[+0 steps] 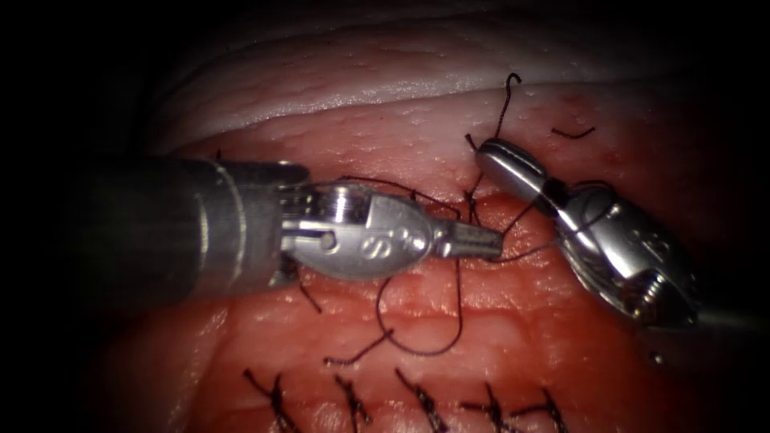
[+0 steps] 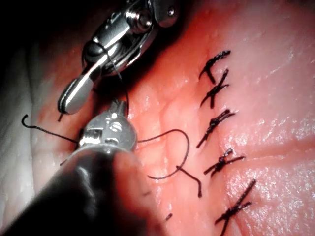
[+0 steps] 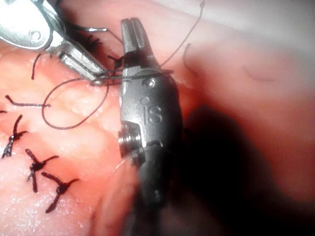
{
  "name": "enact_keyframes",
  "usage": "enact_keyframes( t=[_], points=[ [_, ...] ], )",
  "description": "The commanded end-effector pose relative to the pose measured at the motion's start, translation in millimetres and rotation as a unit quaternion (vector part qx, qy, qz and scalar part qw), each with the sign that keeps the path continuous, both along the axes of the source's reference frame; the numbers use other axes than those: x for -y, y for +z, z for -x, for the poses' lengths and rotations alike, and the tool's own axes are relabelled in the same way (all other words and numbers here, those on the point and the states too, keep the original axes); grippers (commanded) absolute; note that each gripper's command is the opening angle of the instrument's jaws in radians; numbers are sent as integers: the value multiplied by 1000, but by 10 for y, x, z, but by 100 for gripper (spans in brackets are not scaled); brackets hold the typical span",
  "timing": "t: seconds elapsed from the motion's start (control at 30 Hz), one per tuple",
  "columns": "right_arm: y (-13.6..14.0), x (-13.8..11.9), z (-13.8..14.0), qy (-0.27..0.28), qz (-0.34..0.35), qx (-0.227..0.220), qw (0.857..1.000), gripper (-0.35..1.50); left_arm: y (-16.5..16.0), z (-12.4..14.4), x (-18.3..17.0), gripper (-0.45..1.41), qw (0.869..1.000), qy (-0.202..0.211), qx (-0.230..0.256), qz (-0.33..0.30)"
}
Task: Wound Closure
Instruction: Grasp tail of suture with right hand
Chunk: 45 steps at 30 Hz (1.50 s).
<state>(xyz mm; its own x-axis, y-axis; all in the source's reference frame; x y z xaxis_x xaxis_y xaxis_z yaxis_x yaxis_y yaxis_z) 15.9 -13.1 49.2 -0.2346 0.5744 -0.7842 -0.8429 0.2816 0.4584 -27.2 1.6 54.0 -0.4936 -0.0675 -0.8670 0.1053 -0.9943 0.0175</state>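
My left tool (image 1: 496, 243) comes in from the left with its jaws shut on the dark thread (image 1: 433, 351) at their very tip. From there the thread runs across and wraps around the base of my right tool's (image 1: 489, 148) jaws, which stand shut and point up and left. A slack loop of thread (image 2: 184, 147) lies on the tissue (image 1: 561, 353) below the left tool. A thread tail (image 1: 505, 104) rises behind the right tool. In the right wrist view the thread crosses my right tool (image 3: 134, 39) just below its jaws, with the left tool's tip (image 3: 96, 77) beside it.
Several dark finished stitches (image 1: 425, 401) line the closed cut along the near edge, also in the left wrist view (image 2: 216, 123) and the right wrist view (image 3: 37, 167). A short loose bit of thread (image 1: 573, 132) lies on the tissue at the far right. The surface is red and glossy.
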Motion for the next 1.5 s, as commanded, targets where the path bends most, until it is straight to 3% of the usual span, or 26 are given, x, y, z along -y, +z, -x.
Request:
enact_keyframes(
  t=[0.03, 0.23, 0.4, 0.47, 0.9, 1.1, 1.23, 1.27, 1.5],
  points=[
    [10, -3, -1, 7, -10, 14, 1000, 12, 8, 8, -1, -45, 1000, -2, 1, -2],
    [22, -13, -2, 33, -31, 22, 999, 37, 15, 14, -7, -45, 1000, -2, 2, -2],
    [40, -25, -2, 37, -58, 13, 998, 88, 22, 16, -13, -45, 1000, -4, 3, -4],
    [46, -30, -2, 37, -61, 17, 997, 96, 25, 15, -14, -45, 1000, -5, 3, -7],
    [73, -51, -7, 38, -75, 18, 996, 96, 30, 12, -18, -45, 1000, -4, 4, -10],
    [77, -54, -14, 32, -75, 18, 996, 79, 30, 11, -18, -45, 1000, -5, 4, -12],
    [77, -54, -20, 25, -73, 13, 997, -27, 30, 11, -18, -45, 1000, -4, 3, -12],
    [76, -54, -20, 25, -73, 13, 997, -35, 30, 10, -17, -45, 1000, -3, 3, -12],
    [69, -46, -19, 32, -55, 27, 998, -35, 32, 1, -20, -45, 1000, -3, 7, -22]
  ],
)
